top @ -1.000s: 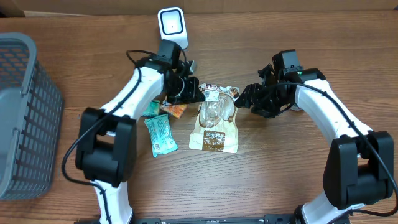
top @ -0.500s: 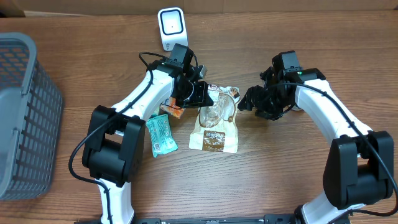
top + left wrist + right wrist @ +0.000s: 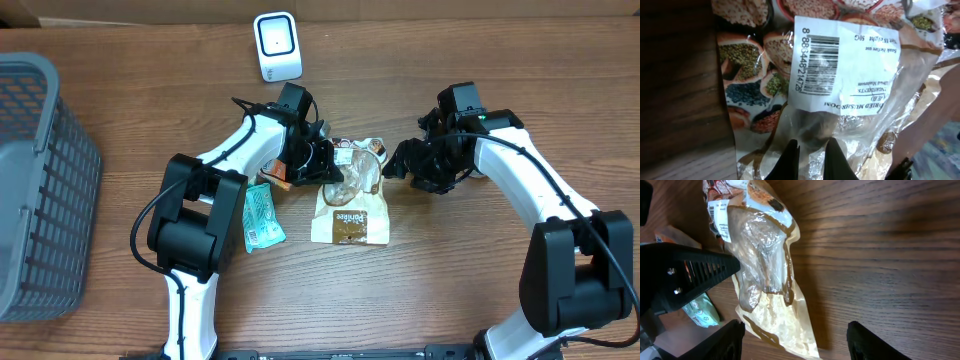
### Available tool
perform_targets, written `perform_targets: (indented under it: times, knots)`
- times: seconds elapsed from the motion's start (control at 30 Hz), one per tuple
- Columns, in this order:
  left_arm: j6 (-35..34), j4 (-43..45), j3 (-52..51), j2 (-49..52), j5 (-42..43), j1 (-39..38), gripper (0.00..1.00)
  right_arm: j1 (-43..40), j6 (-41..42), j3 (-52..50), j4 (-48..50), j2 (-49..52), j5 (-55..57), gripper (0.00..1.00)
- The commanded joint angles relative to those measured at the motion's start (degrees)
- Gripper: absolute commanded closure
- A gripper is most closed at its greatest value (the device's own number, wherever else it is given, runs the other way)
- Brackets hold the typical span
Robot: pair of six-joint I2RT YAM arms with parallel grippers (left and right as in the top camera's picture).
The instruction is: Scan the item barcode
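The item is a bag of dried mushrooms [image 3: 348,195] with a clear window, lying flat at mid-table. Its white barcode label [image 3: 840,60] faces up near the top end. My left gripper [image 3: 328,165] is shut, its narrow tips [image 3: 811,145] resting on the bag's crinkled clear plastic just below the label. I cannot tell whether any film is pinched. My right gripper [image 3: 395,165] hovers open just right of the bag's top. In the right wrist view the bag [image 3: 765,270] lies ahead of the spread jaws [image 3: 800,340]. The white scanner [image 3: 277,47] stands at the back.
A teal packet [image 3: 260,215] and an orange packet [image 3: 278,180] lie left of the bag, by the left arm. A grey mesh basket [image 3: 40,180] fills the far left edge. Bare wooden table [image 3: 450,270] lies in front of the bag and to its right.
My left gripper, shut throughout, swung right from beside the small packets onto the top of the bag. The bag shifted slightly right. The right arm barely moved.
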Motion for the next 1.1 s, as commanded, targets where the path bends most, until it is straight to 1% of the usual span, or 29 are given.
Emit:
perform_targets:
  times: [0.0, 0.13, 0.23, 0.3, 0.4, 0.43, 0.57, 0.67, 0.77, 0.87, 0.93, 1.03, 1.07]
  knots:
    - [-2.3, -0.5, -0.6, 1.7, -0.2, 0.7, 0.96, -0.3, -0.5, 1.0, 1.2, 1.2, 0.5, 0.36]
    - [-2.3, -1.2, -0.6, 1.9, -0.6, 0.6, 0.96, -0.3, -3.5, 1.0, 3.9, 2.6, -1.6, 0.35]
    - [-2.3, -1.2, -0.6, 2.1, -0.6, 0.6, 0.96, -0.3, -3.5, 1.0, 5.7, 3.8, -1.6, 0.34]
    - [-2.3, -1.2, -0.6, 2.1, -0.6, 0.6, 0.96, -0.3, -4.2, 1.0, 6.4, 5.1, -2.2, 0.27]
    - [-2.3, -1.6, -0.6, 2.1, -0.6, 0.6, 0.96, -0.3, -9.7, 1.0, 6.9, 8.5, -8.6, 0.22]
    - [-2.2, -1.6, -0.6, 2.1, -0.6, 0.7, 0.96, -0.3, -10.0, 1.0, 6.9, 9.4, -9.4, 0.21]
    - [-2.0, -1.6, -0.6, 2.1, -0.6, 0.7, 0.96, -0.3, -11.5, 1.0, 7.1, 12.9, -13.0, 0.2]
    - [-2.0, -1.5, -0.6, 2.1, -0.6, 0.7, 0.96, -0.3, -14.8, 1.0, 7.6, 15.1, -17.3, 0.2]
    - [-2.0, -1.6, -0.6, 2.1, -0.6, 0.7, 0.96, -0.3, -15.5, 1.0, 8.6, 16.9, -20.2, 0.22]
    - [-1.8, -1.6, -0.6, 2.1, -0.5, 0.7, 0.96, 0.3, -15.2, 0.2, 10.6, 18.0, -22.9, 0.31]
    - [-1.8, -1.5, -0.6, 2.1, -0.5, 0.7, 0.96, 0.7, -13.3, -1.0, 12.8, 18.1, -23.5, 0.33]
    - [-1.8, -1.5, -0.6, 2.1, -0.4, 0.7, 0.96, 1.7, -12.2, -2.8, 15.7, 18.1, -23.5, 0.44]
    - [-1.8, -1.4, -0.6, 2.1, -0.4, 0.7, 0.96, 2.1, -12.2, -3.4, 16.4, 18.1, -23.5, 0.47]
